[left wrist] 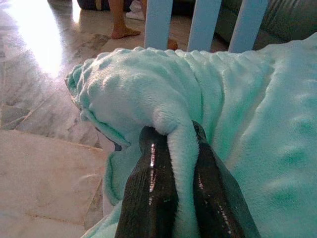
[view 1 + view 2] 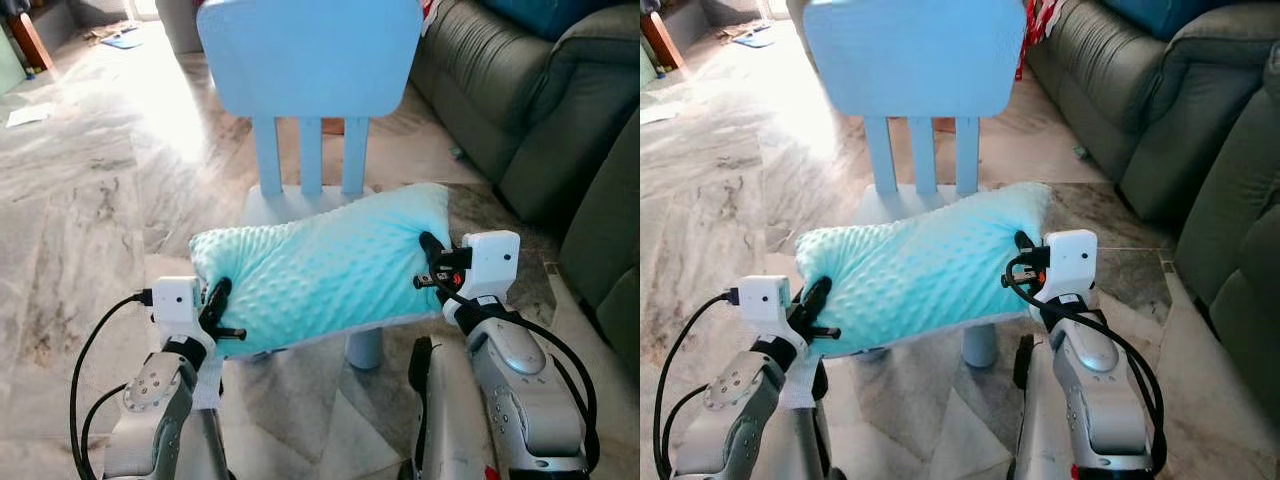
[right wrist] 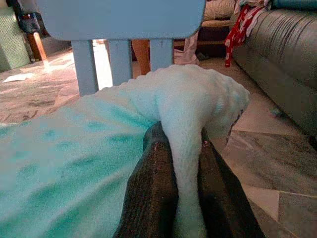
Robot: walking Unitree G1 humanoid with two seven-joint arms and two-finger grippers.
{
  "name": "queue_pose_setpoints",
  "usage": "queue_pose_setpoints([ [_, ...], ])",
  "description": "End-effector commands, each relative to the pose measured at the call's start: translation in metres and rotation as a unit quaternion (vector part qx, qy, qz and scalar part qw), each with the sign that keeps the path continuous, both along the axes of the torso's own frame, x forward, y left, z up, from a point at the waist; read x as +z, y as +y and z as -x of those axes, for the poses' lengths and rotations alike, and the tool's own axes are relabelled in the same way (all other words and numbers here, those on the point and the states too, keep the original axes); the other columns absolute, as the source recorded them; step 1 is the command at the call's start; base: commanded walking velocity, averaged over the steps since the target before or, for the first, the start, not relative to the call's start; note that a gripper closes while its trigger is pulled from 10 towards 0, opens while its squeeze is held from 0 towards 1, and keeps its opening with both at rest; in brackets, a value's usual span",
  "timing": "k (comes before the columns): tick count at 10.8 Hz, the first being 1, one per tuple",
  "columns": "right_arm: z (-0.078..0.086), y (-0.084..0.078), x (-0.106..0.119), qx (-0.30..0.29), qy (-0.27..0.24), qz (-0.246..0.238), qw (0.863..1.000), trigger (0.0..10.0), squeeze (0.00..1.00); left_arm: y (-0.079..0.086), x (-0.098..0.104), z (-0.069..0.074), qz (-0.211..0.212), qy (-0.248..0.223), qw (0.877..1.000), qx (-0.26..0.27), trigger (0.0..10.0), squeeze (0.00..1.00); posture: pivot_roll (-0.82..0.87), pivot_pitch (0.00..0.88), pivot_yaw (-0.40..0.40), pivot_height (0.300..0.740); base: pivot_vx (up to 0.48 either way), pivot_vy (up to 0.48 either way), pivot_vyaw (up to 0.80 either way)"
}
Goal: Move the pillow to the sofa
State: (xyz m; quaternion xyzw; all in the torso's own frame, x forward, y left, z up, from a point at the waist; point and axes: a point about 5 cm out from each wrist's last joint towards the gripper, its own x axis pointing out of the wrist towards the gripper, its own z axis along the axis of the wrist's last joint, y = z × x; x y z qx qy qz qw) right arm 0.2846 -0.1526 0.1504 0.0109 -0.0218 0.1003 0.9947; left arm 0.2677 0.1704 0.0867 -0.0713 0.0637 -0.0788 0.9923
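Note:
A mint-green dotted pillow [image 2: 325, 265] is held up over the seat of a small light-blue chair [image 2: 310, 60], directly in front of me. My left gripper [image 2: 216, 305] is shut on a fold at the pillow's left end; the left wrist view shows the plush pinched between both black fingers [image 1: 148, 193]. My right gripper [image 2: 430, 255] is shut on the pillow's right end, the fabric [image 3: 183, 148] squeezed between its fingers [image 3: 151, 193]. A dark grey-green sofa [image 2: 520, 90] stands to the right, beyond the chair.
The chair back [image 2: 910, 50] rises just behind the pillow. Marble floor [image 2: 90, 200] spreads to the left, with papers [image 2: 28, 114] and a wooden furniture leg [image 2: 30, 40] far left. A person's bare feet [image 1: 124, 30] stand beyond the chair. A red cloth [image 3: 237, 27] hangs by the sofa.

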Motion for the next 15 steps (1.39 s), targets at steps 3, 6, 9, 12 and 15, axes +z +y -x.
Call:
queue_pose_setpoints([
  [3, 0.001, 0.001, 0.011, 0.005, -0.021, -0.008, 1.000, 10.0, 0.00, -0.001, 0.003, -0.001, -0.009, -0.007, 1.000, -0.004, 10.0, 0.00, -0.19, 0.000, 0.048, 0.474, 0.000, 0.000, 0.00],
  [6, 0.001, 0.001, 0.010, 0.006, -0.020, -0.007, 1.000, 10.0, 0.00, -0.001, 0.003, -0.002, -0.010, -0.007, 1.000, -0.006, 10.0, 0.00, -0.19, 0.000, 0.049, 0.529, 0.000, 0.000, 0.00],
  [9, 0.001, 0.001, 0.011, 0.006, -0.020, -0.008, 1.000, 10.0, 0.00, -0.004, 0.004, -0.004, -0.006, -0.012, 1.000, -0.014, 10.0, 0.00, -0.19, 0.000, 0.049, 0.574, 0.000, 0.000, 0.00],
  [12, 0.001, 0.000, 0.012, 0.006, -0.021, -0.007, 1.000, 10.0, 0.00, -0.006, 0.005, -0.006, -0.025, -0.012, 0.999, -0.020, 10.0, 0.00, -0.20, 0.000, 0.050, 0.624, 0.000, 0.000, 0.00],
  [15, 0.000, 0.000, 0.012, 0.004, -0.023, -0.007, 1.000, 10.0, 0.00, -0.011, 0.005, -0.009, -0.025, -0.014, 0.999, -0.036, 10.0, 0.00, -0.20, 0.000, 0.052, 0.684, 0.000, 0.000, 0.00],
])
